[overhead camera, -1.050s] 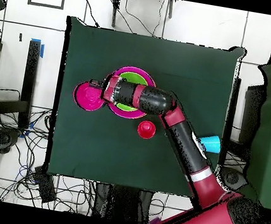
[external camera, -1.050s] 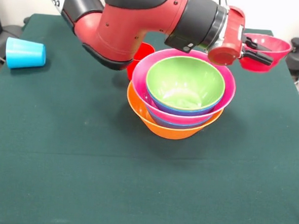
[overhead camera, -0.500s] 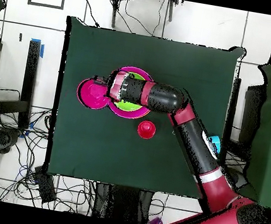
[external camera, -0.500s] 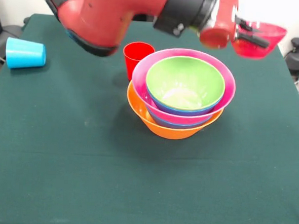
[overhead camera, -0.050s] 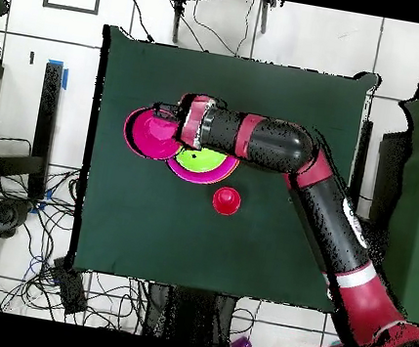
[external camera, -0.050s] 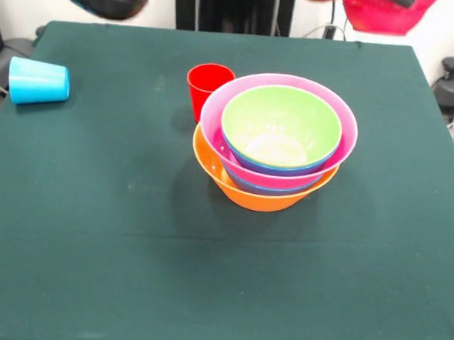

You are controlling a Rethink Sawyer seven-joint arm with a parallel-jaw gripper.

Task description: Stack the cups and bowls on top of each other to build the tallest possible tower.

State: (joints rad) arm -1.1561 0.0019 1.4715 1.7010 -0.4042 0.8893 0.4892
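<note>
Gripper [overhead camera, -0.050s: 169,115] clamped on small red bowl [external camera, -0.050s: 385,12] held high beside tower [external camera, -0.050s: 275,142], lime green bowl [external camera, -0.050s: 280,125] topmost in orange base, red cup [external camera, -0.050s: 207,87] just behind, light blue cup [external camera, -0.050s: 38,81] lying well apart.

Red arm [overhead camera, -0.050s: 344,219], black bands, rounded links.

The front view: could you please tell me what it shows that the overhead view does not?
Front only: the blue cup on its side and the orange bowl under the stack. Overhead only: the whole arm and the tool gripping the red bowl by its rim. Both: the red bowl, red cup, pink bowl and green bowl.
</note>
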